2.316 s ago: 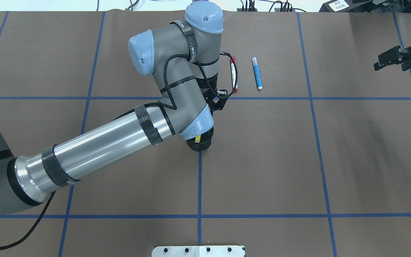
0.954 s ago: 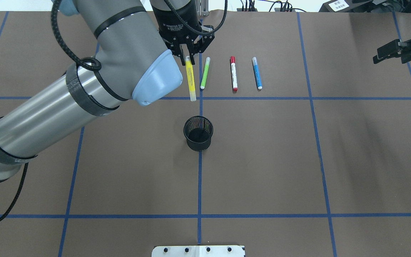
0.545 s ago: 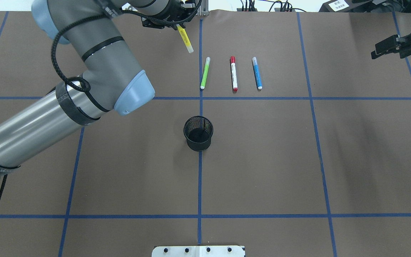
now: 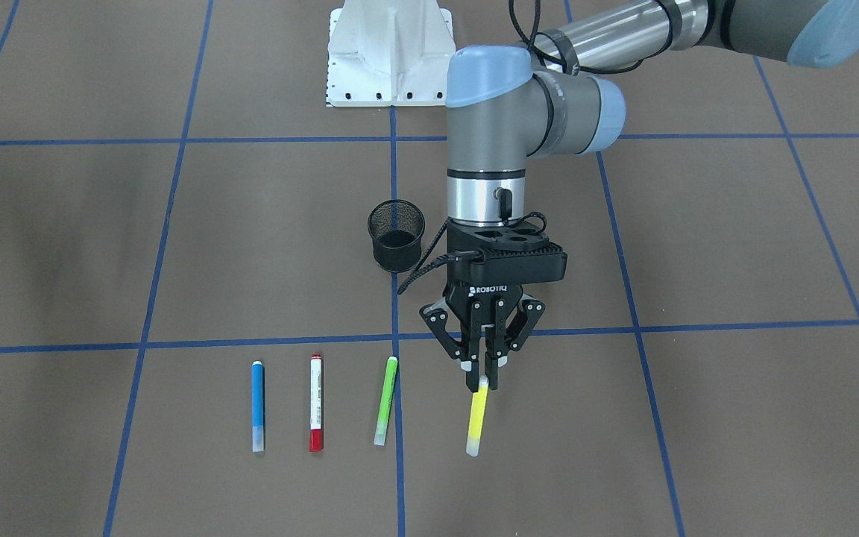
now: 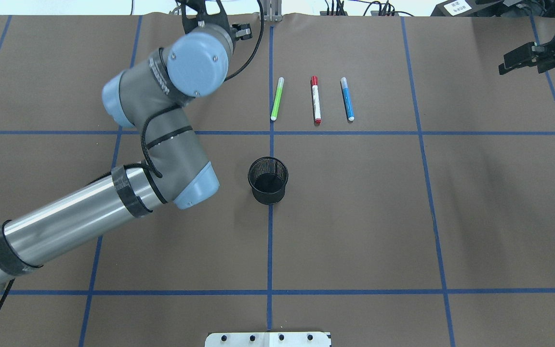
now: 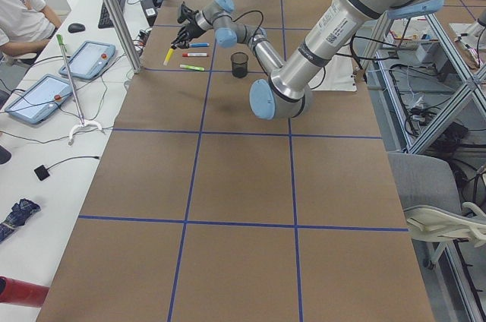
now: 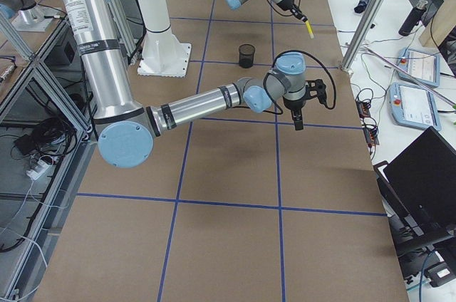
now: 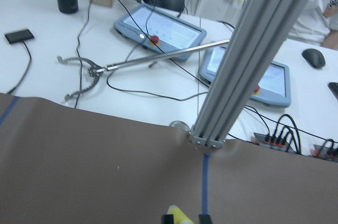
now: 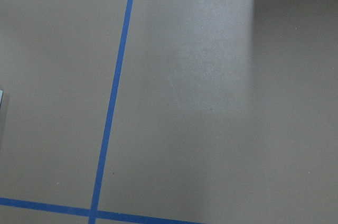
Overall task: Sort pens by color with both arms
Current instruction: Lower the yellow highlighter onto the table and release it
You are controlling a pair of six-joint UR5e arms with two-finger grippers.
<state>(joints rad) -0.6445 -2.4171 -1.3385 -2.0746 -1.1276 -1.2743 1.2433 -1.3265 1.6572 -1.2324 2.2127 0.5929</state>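
since it pinches the yellow pen by its top end, the left gripper lets the barrel hang toward 6 o'clock in the front-facing view, likely to lay it beside the row at its 9 o'clock: green pen, red pen, blue pen, parallel and apart. the mesh cup stands at 11 o'clock. the right gripper hangs well apart; spread or not, i cannot tell.

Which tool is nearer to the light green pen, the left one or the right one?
Left. The left tool holds the yellow pen just beside the light green pen. The right tool hovers far off near the table's end, beyond the blue pen.
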